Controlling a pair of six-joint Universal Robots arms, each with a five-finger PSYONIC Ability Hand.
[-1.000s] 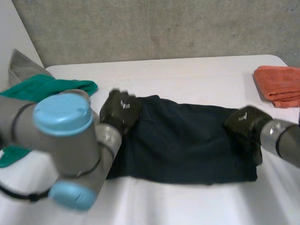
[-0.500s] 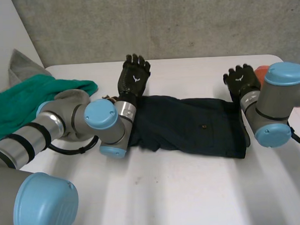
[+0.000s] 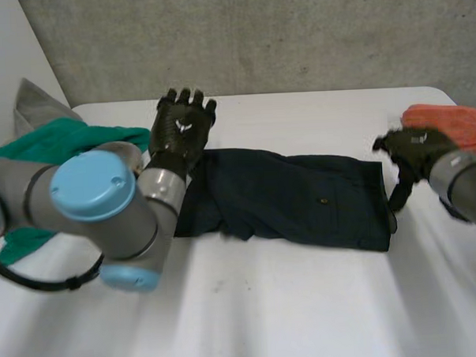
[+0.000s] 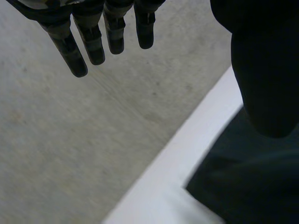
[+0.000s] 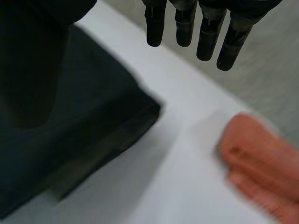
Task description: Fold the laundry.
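Observation:
A dark navy garment lies folded in a long band across the middle of the white table. My left hand hovers over the garment's far left corner, fingers straight and spread, holding nothing. In the left wrist view the left hand is open, and that corner of the garment lies beneath its thumb. My right hand is just off the garment's right edge, open and empty. In the right wrist view the right hand has straight fingers above the garment's end.
A folded orange cloth lies at the table's right edge, close behind my right hand. A green cloth and a grey cloth are heaped at the far left. A concrete wall stands behind the table's far edge.
Both hands were shut low on the garment's ends. They carried it over into a narrower fold, opened and let go. Since then the left hand has drifted left and the right hand outward.

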